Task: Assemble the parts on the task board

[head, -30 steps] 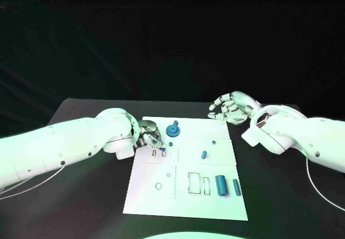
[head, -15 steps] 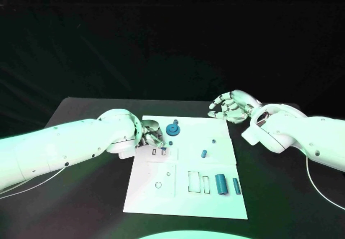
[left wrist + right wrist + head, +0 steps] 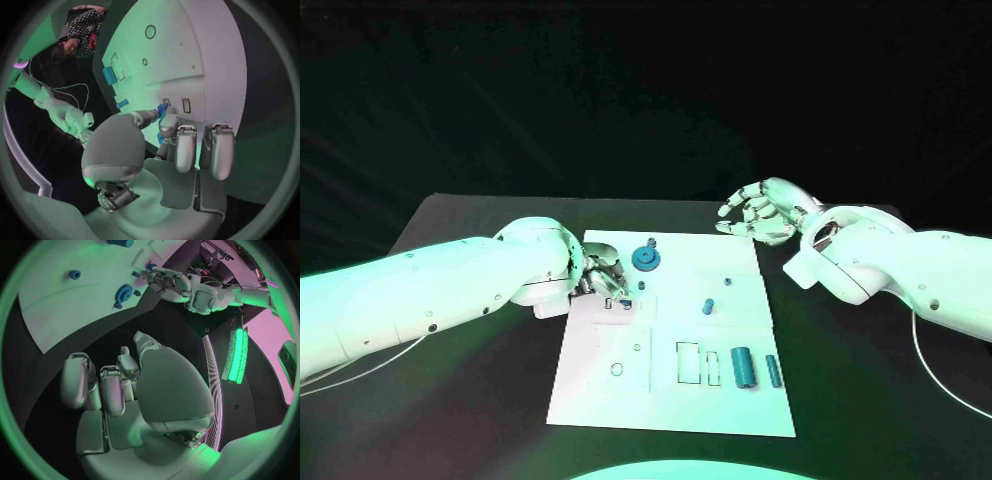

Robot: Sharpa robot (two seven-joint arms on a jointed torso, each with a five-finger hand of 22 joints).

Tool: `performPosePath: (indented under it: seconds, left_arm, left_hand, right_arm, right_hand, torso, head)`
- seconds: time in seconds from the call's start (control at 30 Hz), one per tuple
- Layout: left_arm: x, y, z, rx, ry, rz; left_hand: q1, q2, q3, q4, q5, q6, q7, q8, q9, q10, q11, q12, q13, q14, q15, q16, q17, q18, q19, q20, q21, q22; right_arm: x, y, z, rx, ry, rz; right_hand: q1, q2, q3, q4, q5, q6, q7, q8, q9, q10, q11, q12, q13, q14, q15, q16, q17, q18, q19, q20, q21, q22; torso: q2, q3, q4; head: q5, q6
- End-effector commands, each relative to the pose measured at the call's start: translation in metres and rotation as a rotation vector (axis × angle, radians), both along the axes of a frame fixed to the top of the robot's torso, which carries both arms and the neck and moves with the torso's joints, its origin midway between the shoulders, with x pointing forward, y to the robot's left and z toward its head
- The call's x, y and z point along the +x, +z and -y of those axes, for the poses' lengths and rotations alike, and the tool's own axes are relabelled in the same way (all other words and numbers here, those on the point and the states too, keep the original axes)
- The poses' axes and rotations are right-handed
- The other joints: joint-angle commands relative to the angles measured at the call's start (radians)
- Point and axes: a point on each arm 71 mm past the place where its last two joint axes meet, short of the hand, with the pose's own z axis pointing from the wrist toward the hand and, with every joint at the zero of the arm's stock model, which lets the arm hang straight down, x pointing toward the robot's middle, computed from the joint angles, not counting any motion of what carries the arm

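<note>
Left hand (image 3: 604,277) low over the far-left part of the white task board (image 3: 733,400), pinching a small blue part (image 3: 162,110) above two slots, blue gear (image 3: 646,260) just beyond, right hand (image 3: 764,213) curled, holding nothing, above the tabletop (image 3: 473,215) past the board's far right corner.

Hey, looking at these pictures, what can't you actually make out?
- How far the small blue part pinched by the left hand is seated: fingers cover it in the left wrist view; too small in the head view.
- Task board slots under the left hand: partly hidden in the head view.
- Right hand palm: faces away in the head view.
</note>
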Motion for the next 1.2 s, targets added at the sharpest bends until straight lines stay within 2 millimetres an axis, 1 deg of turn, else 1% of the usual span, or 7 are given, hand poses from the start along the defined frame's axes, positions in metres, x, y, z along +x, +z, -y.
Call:
performPosePath:
  seconds: [0.03,0.13,0.53,0.87,1.0,1.03,1.2]
  left_arm:
    - [-0.0029,-0.0023,0.0022,0.016,-0.037,-0.040]
    - [-0.0027,-0.0026,0.0022,0.018,-0.037,-0.042]
    - [-0.0015,-0.0038,0.0016,0.023,-0.034,-0.043]
    - [-0.0018,-0.0049,0.0021,0.030,-0.041,-0.053]
    - [-0.0015,-0.0056,0.0025,0.030,-0.040,-0.058]
    - [-0.0012,-0.0058,0.0025,0.030,-0.039,-0.059]
    - [0.0000,-0.0075,0.0030,0.032,-0.036,-0.066]
  left_hand:
    - [-0.010,0.001,0.208,-0.203,0.008,0.007,-0.002,0.006,0.002,0.007,0.000,-0.002,-0.001,0.093,-0.010,-0.005,0.226,-0.016,0.073,-0.009,-0.001,0.207]
    - [-0.019,-0.002,0.212,-0.206,0.026,0.010,-0.003,0.006,0.005,0.009,-0.001,-0.002,-0.001,0.093,-0.011,-0.005,0.226,-0.016,0.073,-0.010,-0.002,0.206]
    - [-0.020,-0.002,0.212,-0.206,0.029,0.010,-0.003,0.006,0.005,0.009,-0.001,-0.002,-0.001,0.092,-0.011,-0.006,0.225,-0.016,0.073,-0.010,-0.002,0.206]
    - [-0.025,-0.003,0.213,-0.207,0.038,0.012,-0.004,0.006,0.007,0.010,-0.001,-0.002,-0.001,0.092,-0.012,-0.006,0.225,-0.016,0.073,-0.011,-0.002,0.206]
    - [-0.034,-0.005,0.212,-0.207,0.050,0.014,-0.005,0.006,0.010,0.012,-0.002,-0.002,-0.001,0.092,-0.012,-0.006,0.225,-0.016,0.072,-0.011,-0.002,0.206]
    - [-0.040,-0.006,0.211,-0.208,0.059,0.016,-0.006,0.007,0.011,0.012,-0.003,-0.003,-0.001,0.092,-0.013,-0.006,0.225,-0.016,0.073,-0.011,-0.002,0.206]
    - [-0.050,-0.005,0.209,-0.207,0.072,0.021,-0.008,0.008,0.014,0.017,-0.005,0.001,0.004,0.092,-0.014,-0.006,0.224,-0.016,0.073,-0.012,-0.002,0.206]
  right_arm:
    - [-0.0002,0.0006,-0.0015,-0.004,0.015,0.011]
    - [-0.0001,0.0006,-0.0017,-0.004,0.015,0.011]
    - [0.0000,0.0004,-0.0021,-0.004,0.017,0.010]
    - [-0.0002,0.0004,-0.0019,-0.004,0.018,0.009]
    - [-0.0002,0.0004,-0.0019,-0.003,0.018,0.009]
    - [-0.0003,0.0004,-0.0020,-0.003,0.018,0.009]
    - [-0.0004,0.0004,-0.0019,-0.003,0.018,0.009]
  right_hand:
    - [0.002,-0.009,0.008,0.000,0.003,-0.003,0.002,-0.005,-0.001,-0.005,0.000,-0.006,-0.001,0.064,-0.004,-0.004,0.083,0.002,-0.006,0.000,-0.007,0.076]
    - [0.001,-0.011,0.011,0.000,0.004,-0.003,0.002,-0.006,-0.001,-0.006,0.000,-0.007,-0.002,0.064,-0.004,-0.004,0.081,0.002,-0.006,0.000,-0.007,0.076]
    - [-0.001,-0.011,0.012,0.001,0.004,-0.002,0.002,-0.006,-0.001,-0.006,0.000,-0.007,-0.001,0.064,-0.004,-0.005,0.081,0.002,-0.006,0.000,-0.007,0.076]
    - [-0.001,-0.011,0.012,0.001,0.004,-0.002,0.002,-0.006,-0.001,-0.006,0.000,-0.007,-0.001,0.064,-0.004,-0.005,0.081,0.002,-0.006,0.000,-0.007,0.076]
    - [-0.001,-0.011,0.012,0.001,0.004,-0.002,0.002,-0.006,-0.001,-0.006,0.000,-0.007,-0.001,0.064,-0.004,-0.005,0.081,0.002,-0.006,0.000,-0.007,0.076]
    - [-0.001,-0.011,0.012,0.001,0.004,-0.002,0.002,-0.006,-0.001,-0.006,0.000,-0.007,-0.001,0.064,-0.004,-0.005,0.081,0.002,-0.006,0.000,-0.007,0.076]
    - [-0.001,-0.011,0.012,0.001,0.004,-0.002,0.002,-0.006,-0.001,-0.006,0.000,-0.007,-0.001,0.064,-0.004,-0.005,0.081,0.002,-0.006,0.000,-0.007,0.076]
  torso:
    - [0.000,-0.0005,0.0004]
    - [0.000,-0.0005,0.0002]
    - [0.000,-0.0006,-0.0003]
    - [0.000,0.0001,0.0002]
    - [0.000,0.0002,-0.0002]
    - [0.000,0.0002,-0.0002]
    - [0.000,0.0005,-0.0003]
  head:
    - [0.001,-0.001]
    - [0.002,-0.002]
    - [0.001,-0.005]
    - [0.001,-0.007]
    - [0.001,-0.007]
    - [0.001,-0.008]
    - [0.000,-0.009]
